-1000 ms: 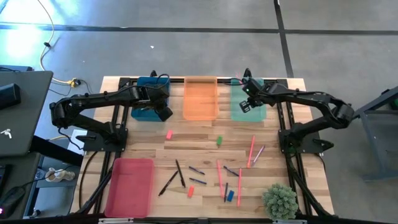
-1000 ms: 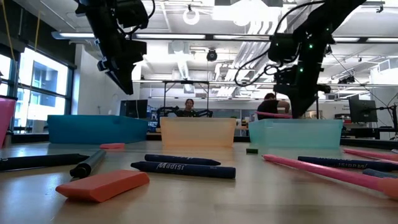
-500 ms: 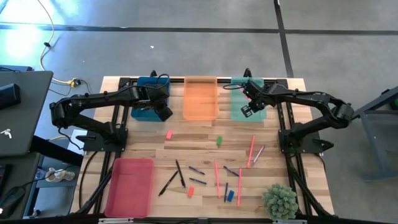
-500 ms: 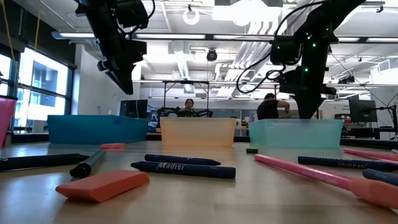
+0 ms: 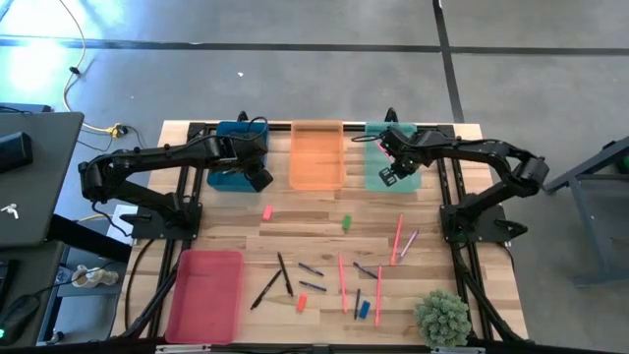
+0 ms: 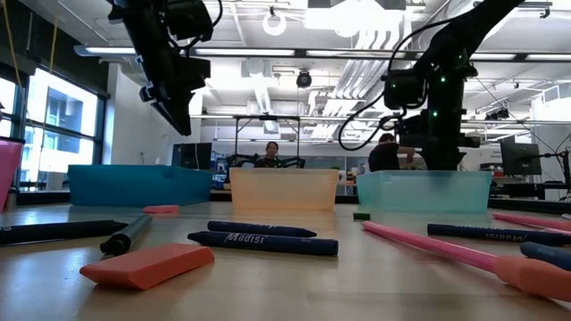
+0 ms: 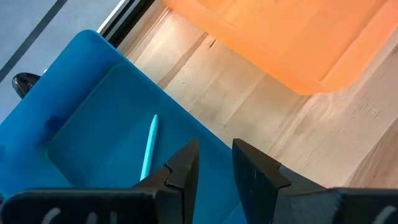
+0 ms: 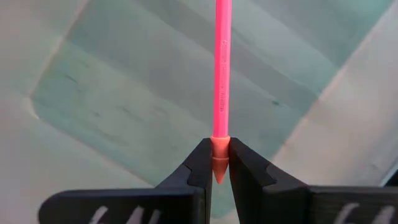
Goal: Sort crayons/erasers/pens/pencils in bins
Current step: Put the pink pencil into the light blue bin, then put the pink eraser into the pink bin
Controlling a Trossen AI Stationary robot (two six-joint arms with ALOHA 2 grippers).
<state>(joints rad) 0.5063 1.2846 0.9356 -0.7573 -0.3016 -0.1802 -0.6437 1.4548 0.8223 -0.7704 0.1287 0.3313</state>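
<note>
Over the near edge of the dark teal-blue plastic bin (image 5: 236,155), at the desk's (image 5: 295,231) far left, the left pincer (image 5: 261,181) hangs with its fingers slightly apart and empty; a thin light-blue stick (image 7: 148,147), perhaps a pen, lies inside. Next comes the translucent orange bin (image 5: 316,154). Farther right, the right pincer (image 5: 388,177) is clamped on a long pink-red pencil (image 8: 221,68) above the translucent mint green bin (image 5: 379,169).

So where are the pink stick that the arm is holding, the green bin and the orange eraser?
pink stick (image 8: 222,68), right wrist view, middle of its shaft.
green bin (image 6: 424,192), low view, front wall.
orange eraser (image 6: 147,265), low view, top face.
</note>
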